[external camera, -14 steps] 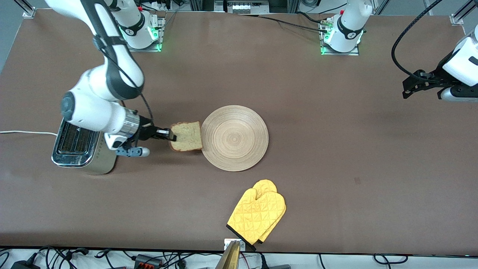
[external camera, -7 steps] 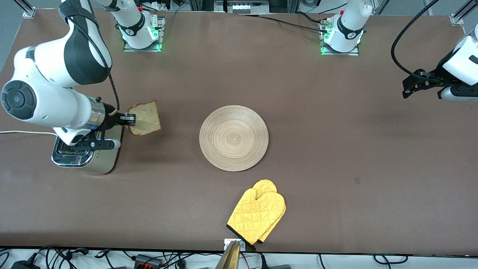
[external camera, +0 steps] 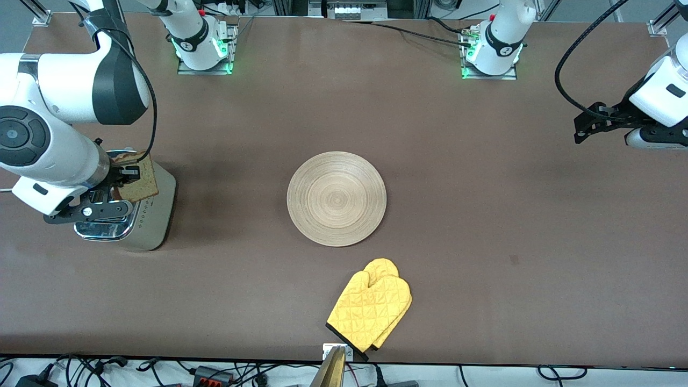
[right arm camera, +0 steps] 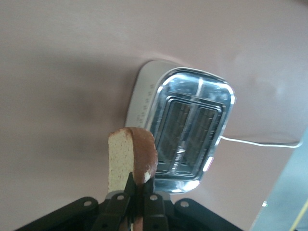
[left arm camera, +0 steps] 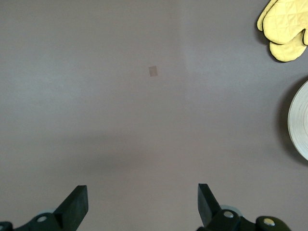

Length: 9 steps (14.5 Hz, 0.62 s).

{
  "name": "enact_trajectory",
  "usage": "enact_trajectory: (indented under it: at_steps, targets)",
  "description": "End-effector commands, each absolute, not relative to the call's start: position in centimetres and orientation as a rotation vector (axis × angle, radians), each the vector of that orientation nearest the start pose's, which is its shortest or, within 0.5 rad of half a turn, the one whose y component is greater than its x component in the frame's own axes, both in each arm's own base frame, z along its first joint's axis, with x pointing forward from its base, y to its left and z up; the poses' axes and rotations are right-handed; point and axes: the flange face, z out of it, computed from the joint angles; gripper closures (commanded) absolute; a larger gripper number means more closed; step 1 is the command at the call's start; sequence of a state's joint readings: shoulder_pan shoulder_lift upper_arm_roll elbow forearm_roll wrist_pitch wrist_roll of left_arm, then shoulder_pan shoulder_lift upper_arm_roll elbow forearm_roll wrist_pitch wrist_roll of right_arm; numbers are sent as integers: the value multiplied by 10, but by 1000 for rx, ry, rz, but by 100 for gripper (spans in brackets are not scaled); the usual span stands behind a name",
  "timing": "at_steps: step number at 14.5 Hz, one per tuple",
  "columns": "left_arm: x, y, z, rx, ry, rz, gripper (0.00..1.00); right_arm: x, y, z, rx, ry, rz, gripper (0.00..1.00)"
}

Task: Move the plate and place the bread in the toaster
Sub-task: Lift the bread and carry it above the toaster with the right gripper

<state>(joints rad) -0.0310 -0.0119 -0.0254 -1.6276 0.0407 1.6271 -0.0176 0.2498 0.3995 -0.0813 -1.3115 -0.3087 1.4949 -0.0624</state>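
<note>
Bread [external camera: 141, 180] pinched in right tool [external camera: 124, 174] over toaster [external camera: 145, 220]; left tool [left arm camera: 142, 204] spread, waiting.

I'm looking at a brown table [external camera: 484, 215]. The plate [external camera: 336, 199] lies flat near its middle. The yellow mitt [external camera: 370, 310] lies nearer the front camera than the plate, close to the table's edge. The toaster [external camera: 145, 215] stands toward the right arm's end, with its white cord [right arm camera: 260, 142] trailing on the table. I can see a small pale mark [external camera: 514, 260] toward the left arm's end.
</note>
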Motion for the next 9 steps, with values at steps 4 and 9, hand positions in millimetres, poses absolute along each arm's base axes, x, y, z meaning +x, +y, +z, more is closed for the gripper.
enact_trajectory:
  at_steps: [4,9]
  targets:
    - [560,-25,602,-3080,47,65,0,663,25,506,-3419,-685,408,100]
    - [568,-22,607,-3090,59,-31,0,662,34,507,-3423,-588,371,100]
